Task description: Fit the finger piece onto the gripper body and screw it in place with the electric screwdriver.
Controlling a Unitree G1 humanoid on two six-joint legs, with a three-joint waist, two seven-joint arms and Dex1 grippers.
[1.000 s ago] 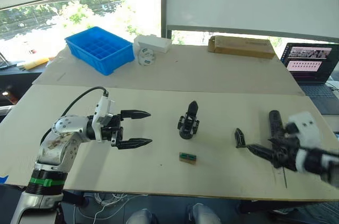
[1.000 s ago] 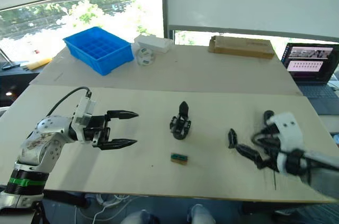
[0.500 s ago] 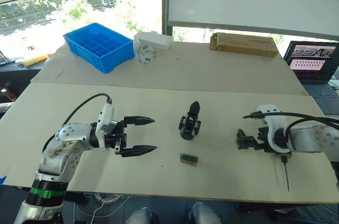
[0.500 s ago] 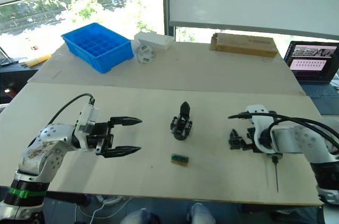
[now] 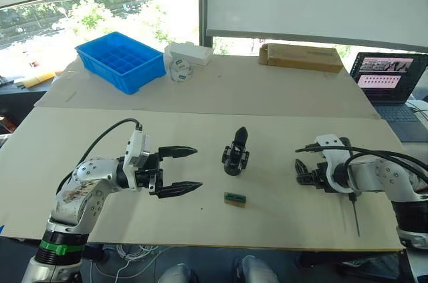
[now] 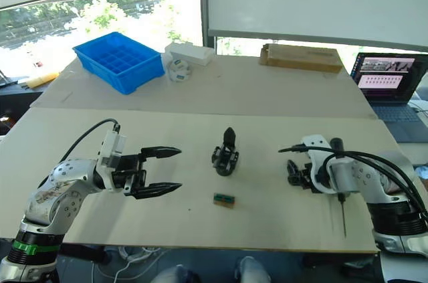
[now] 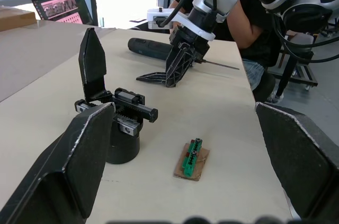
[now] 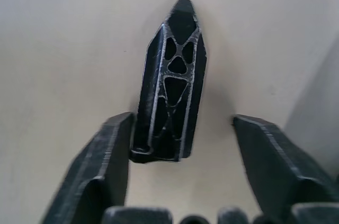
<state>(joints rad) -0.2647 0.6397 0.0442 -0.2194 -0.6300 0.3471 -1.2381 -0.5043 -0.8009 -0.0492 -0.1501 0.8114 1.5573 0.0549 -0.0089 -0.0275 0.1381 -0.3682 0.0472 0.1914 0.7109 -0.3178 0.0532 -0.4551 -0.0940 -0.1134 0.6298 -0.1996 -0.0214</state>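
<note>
We see the gripper body (image 5: 235,156) standing upright at the centre of the frame on the pale worktop (image 5: 200,132), its single pointed finger aimed up. Just below it in the frame lies a small green-brown block (image 5: 235,199).

Our left claw (image 5: 178,170) hovers at lower left of the frame, its two black fingers spread wide with nothing between them, pointing toward the gripper body but well apart from it. In the left wrist view the gripper body (image 7: 110,118) stands between those open fingers in the distance, with the green block (image 7: 192,160) near it.

At right of centre, our right claw (image 5: 302,174) is down at the worktop over the finger piece (image 8: 172,107). In the right wrist view the finger piece lies flat on the worktop between the two fingers, its ribbed hollow side up and its pointed end away from the claw. One finger (image 8: 108,155) sits against its wide base; the other (image 8: 267,166) stands clear, so the claw is open and has no grip yet.

The electric screwdriver (image 6: 340,182) lies at the right of the frame, mostly behind the right arm, its thin bit pointing toward the lower edge.

At upper left sits a blue compartment tray (image 5: 120,61), and at far right a laptop (image 5: 386,79).
</note>
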